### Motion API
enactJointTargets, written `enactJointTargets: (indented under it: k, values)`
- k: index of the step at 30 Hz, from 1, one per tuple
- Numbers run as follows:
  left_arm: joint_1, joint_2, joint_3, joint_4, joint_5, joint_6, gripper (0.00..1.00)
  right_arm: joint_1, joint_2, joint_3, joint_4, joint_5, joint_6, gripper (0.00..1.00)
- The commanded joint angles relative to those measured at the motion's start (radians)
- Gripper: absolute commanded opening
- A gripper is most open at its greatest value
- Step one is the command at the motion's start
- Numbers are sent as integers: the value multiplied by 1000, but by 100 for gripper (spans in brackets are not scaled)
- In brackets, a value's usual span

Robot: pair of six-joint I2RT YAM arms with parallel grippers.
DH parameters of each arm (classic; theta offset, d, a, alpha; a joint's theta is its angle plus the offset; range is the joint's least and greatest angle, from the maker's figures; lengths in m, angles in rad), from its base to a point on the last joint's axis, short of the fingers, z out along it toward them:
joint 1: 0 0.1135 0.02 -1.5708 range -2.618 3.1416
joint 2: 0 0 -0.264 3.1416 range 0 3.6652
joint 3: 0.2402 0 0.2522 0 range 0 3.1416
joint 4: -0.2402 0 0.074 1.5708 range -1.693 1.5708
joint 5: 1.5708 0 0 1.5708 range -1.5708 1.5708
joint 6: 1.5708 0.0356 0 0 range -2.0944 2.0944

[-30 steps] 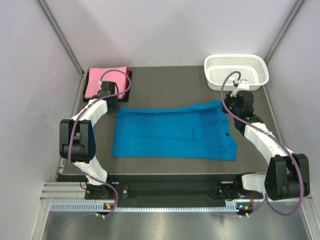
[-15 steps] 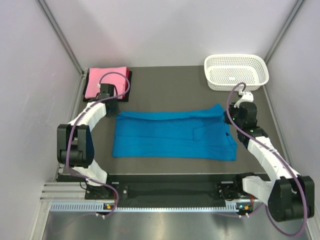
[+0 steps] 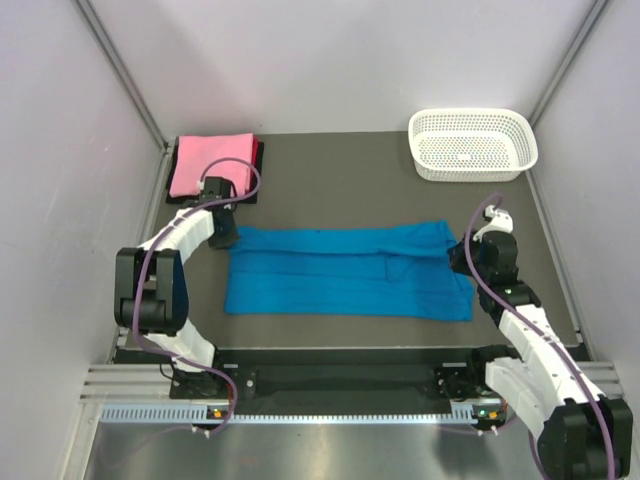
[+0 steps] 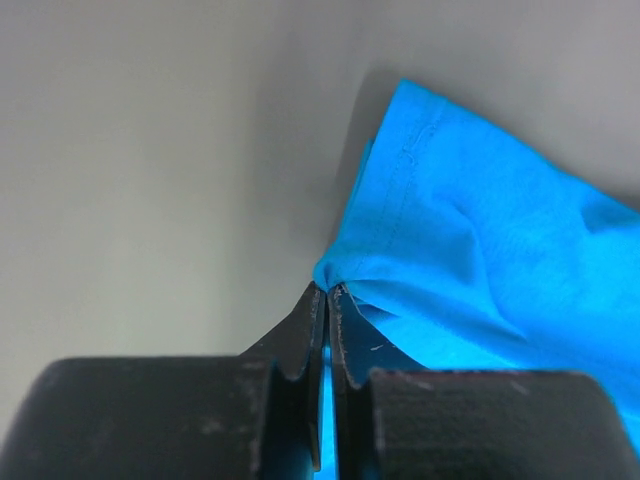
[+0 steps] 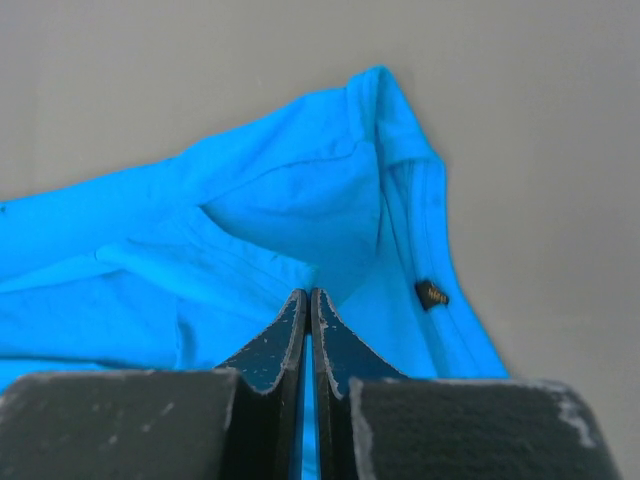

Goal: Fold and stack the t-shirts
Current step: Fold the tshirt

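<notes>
Left gripper (image 4: pixel 325 290), right gripper (image 5: pixel 308 295) each clamped on far corner of bright turquoise cloth t-shirt (image 3: pixel 340 285); paired hold likely keeps fold edge straight.

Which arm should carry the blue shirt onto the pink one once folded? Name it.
Left, probably: the left hand pinches the blue shirt near the pink shirt; the right hand grips the opposite end.

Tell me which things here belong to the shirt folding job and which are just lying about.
Part of the job:
- blue t-shirt, spread out in the middle
- pink t-shirt, folded, far left corner
- dark t-shirt under it, only an edge showing
- left gripper and right gripper, each shut on a far corner of the blue t-shirt

Just lying about:
- white basket, far right corner
</notes>
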Motion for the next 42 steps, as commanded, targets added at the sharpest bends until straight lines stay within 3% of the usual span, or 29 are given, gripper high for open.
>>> enactJointTargets:
  k: [1,2,9,14,22,27,31,38,42]
  values:
    - [-2,-40,-9,-48,-40,-13,6,-11,-28,-1,-38,27,49,0]
    - [-2,-34,12,-71,-47,-22,15,-9,-28,-6,-51,15,62,0]
    - [-1,-83,48,-192,-191,-101,40,-8,-71,-66,-34,-55,90,0]
    - [2,-126,8,-153,-29,-151,41,-8,-55,-70,-42,-53,89,0]
    - [28,-129,15,-163,11,-160,40,-9,-48,-66,-57,-52,78,0]
    - [33,-121,35,-216,-89,-149,43,-8,-55,-50,-66,-48,76,0]
    - [56,-130,-13,-142,71,-167,43,-8,-53,-46,-68,-48,75,0]
    - [177,-127,-60,-69,252,-267,44,-9,-47,-35,-80,-41,66,0]
    - [191,-126,-90,-27,327,-336,44,-8,-47,-38,-72,-44,67,0]
